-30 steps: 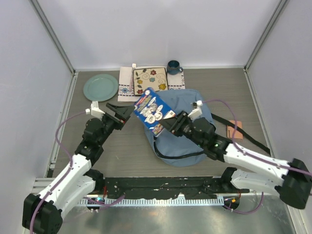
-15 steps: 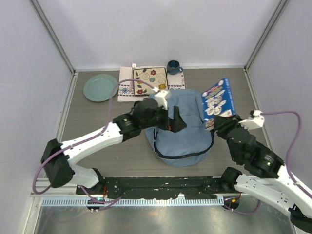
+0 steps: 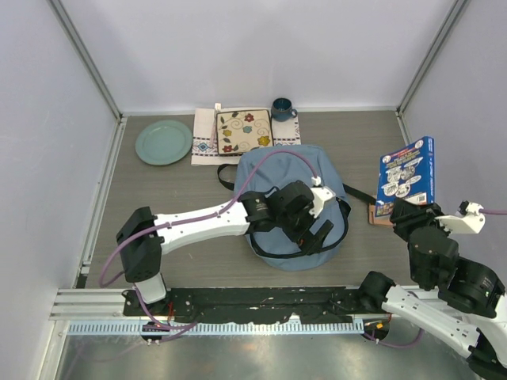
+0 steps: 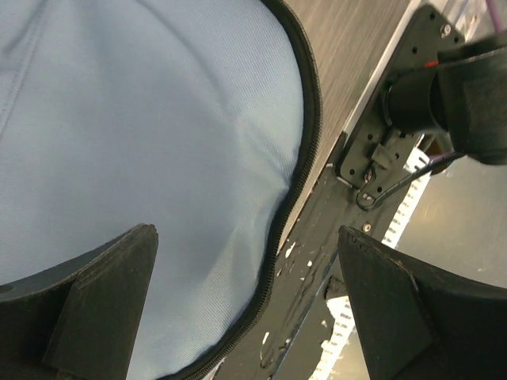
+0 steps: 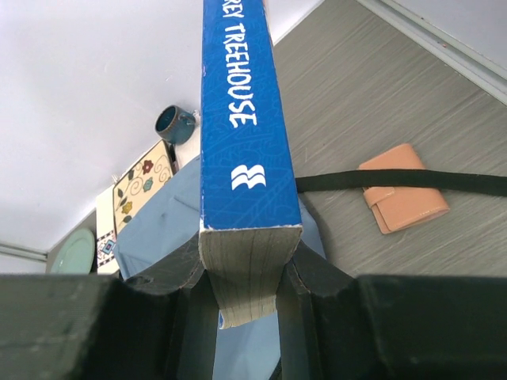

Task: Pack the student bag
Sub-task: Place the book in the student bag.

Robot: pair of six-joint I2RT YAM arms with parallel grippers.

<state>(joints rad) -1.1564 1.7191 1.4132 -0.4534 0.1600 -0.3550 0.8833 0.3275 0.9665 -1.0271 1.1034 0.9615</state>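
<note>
- The plate (image 3: pixel 163 142) lies at 10 o'clock on the surface (image 3: pixel 158 198).
- The white mat (image 3: pixel 204 138) lies at 12 o'clock on the surface and carries a flowered tile (image 3: pixel 245 130). A dark mug (image 3: pixel 282 109) stands just at the tile's 1 o'clock.
- The bag (image 3: pixel 277 166) lies flat mid-surface, just at 6 o'clock of the mat.
- The left claw (image 3: pixel 315 228) hangs over the bag's 5 o'clock part, jaws wide apart and holding nothing. Its wrist view shows blue fabric and the dark zipper (image 4: pixel 305 119) between the fingers.
- The wallet (image 5: pixel 404 198) lies at 3 o'clock of the bag, with a black strap (image 5: pixel 444 184) crossing it.
- The right claw (image 5: pixel 245 277) is at 3 o'clock of the bag, above the wallet. It is clamped on the lower end of the blue book (image 3: pixel 406 172), which stands upright off the surface, spine lettered TREEHOUSE.
</note>
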